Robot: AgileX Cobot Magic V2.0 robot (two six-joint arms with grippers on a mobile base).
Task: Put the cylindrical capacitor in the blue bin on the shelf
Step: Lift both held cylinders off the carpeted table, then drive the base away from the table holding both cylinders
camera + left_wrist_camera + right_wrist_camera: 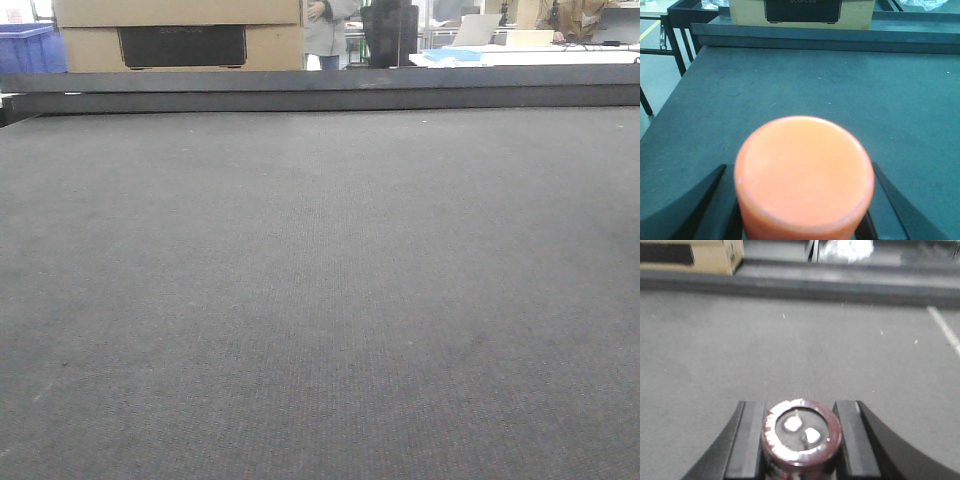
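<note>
In the right wrist view the cylindrical capacitor (801, 432) has a dark maroon sleeve and two silvery terminals on its end face. My right gripper (800, 411) is shut on it, with a black finger (751, 440) pressed against each side, just above the grey mat. In the left wrist view my left gripper (799, 172) is shut on a fat orange cylinder (804, 165), which hides most of its black fingers (715, 200). Neither gripper shows in the front view. The shelf is out of view, and the blue bin is beyond the ledge in the front view.
A dark grey mat (320, 300) covers the table, ending at a raised dark ledge (320, 90) along the far side. Behind the ledge stand a cardboard box (180, 35), a blue crate (25, 50) and a person (328, 30). The table's left edge (670, 120) drops to the floor.
</note>
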